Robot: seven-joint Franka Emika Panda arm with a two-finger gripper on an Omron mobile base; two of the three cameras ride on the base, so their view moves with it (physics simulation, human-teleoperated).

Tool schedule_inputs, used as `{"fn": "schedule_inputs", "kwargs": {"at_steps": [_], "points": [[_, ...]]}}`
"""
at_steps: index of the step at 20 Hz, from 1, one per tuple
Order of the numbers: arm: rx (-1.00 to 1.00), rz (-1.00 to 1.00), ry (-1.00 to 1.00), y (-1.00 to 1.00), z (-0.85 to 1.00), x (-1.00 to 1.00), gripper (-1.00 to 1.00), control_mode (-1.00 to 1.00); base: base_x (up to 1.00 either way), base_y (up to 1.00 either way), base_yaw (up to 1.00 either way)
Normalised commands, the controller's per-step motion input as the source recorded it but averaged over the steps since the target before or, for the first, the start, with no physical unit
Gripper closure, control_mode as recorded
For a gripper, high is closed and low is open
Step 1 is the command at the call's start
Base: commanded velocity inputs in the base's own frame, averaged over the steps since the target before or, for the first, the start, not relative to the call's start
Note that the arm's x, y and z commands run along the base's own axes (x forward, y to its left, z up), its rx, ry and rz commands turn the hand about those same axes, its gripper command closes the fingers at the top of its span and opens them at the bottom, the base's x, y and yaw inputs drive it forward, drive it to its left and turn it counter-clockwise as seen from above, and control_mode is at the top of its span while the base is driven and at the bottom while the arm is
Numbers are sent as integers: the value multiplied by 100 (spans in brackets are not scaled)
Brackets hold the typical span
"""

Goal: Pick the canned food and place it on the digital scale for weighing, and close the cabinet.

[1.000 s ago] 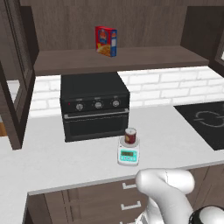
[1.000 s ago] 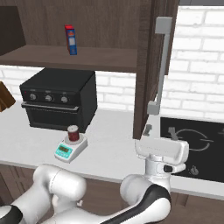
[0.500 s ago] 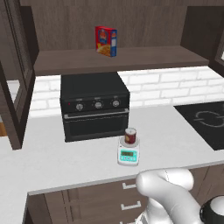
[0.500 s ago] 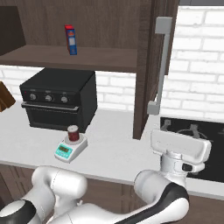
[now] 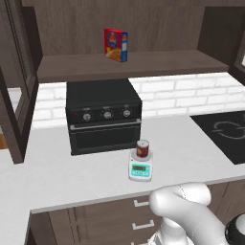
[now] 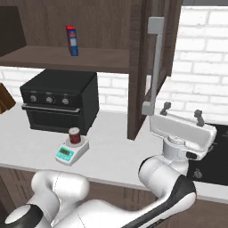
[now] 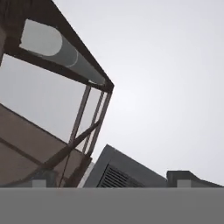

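Observation:
The canned food [image 5: 142, 148] [image 6: 74, 135], a small dark-red can, stands upright on the plate of the white and teal digital scale [image 5: 140, 169] [image 6: 71, 151] on the counter in front of the toaster oven. The cabinet's right door [image 6: 153, 31] stands open, edge-on in the right base view, with its long silver handle [image 6: 154, 67] facing me. My gripper [image 6: 181, 112] is open, fingertips pointing up, just right of the handle's lower end, far from the can. The hand view looks up at the glass-panelled door and its handle [image 7: 61, 47].
A black toaster oven [image 5: 103, 115] sits behind the scale. A red-and-blue food box [image 5: 116, 44] stands on the cabinet shelf. The left cabinet door [image 5: 19, 81] hangs open too. A black cooktop [image 5: 225, 134] lies at the right of the white counter [image 5: 57, 177].
My hand has moved right, then risen toward the lower end of the right door's handle. The can and scale have not moved.

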Motion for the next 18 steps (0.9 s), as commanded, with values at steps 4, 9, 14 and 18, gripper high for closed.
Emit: {"fn": "schedule_inputs", "kwargs": {"at_steps": [4, 9, 14, 18], "points": [[-7, 26, -36, 73, 77, 0, -100, -100, 0, 0, 0], [-4, 30, -33, 88, 55, 0, -100, -100, 0, 0, 0], [-1, 24, -14, 100, 19, 36, -100, -100, 0, 0, 0], [-2, 17, -5, 99, 40, 51, -100, -100, 0, 0, 0]]}}
